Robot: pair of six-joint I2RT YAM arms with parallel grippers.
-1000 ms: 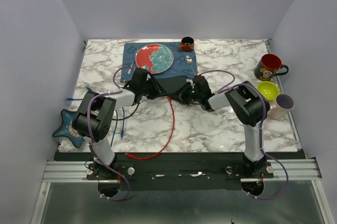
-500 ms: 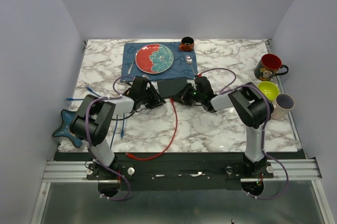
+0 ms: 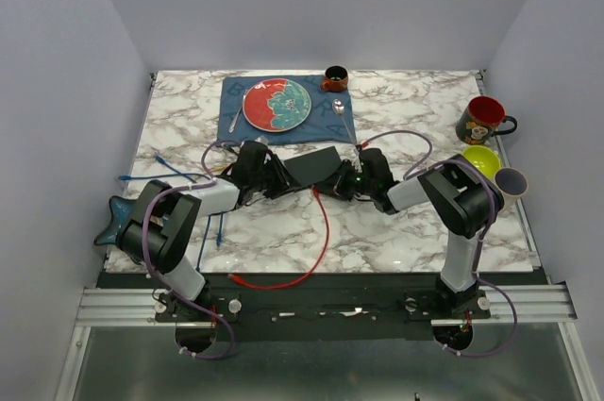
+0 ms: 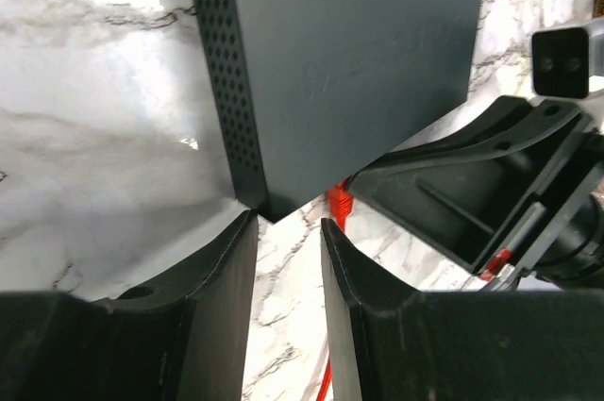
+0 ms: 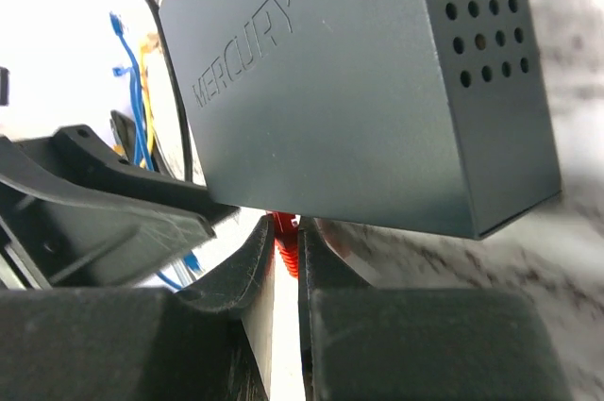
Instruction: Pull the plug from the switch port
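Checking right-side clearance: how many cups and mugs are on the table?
4: small orange cup by the placemat's far corner; red mug, yellow cup and pale mug at the right edge. None seem hidden.

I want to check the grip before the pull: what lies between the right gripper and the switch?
Only the red plug, pinched in the right gripper and meeting the switch's edge; the right wrist view shows it.

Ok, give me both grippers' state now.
Left gripper: partly closed, on the switch corner.
Right gripper: closed on the red plug.
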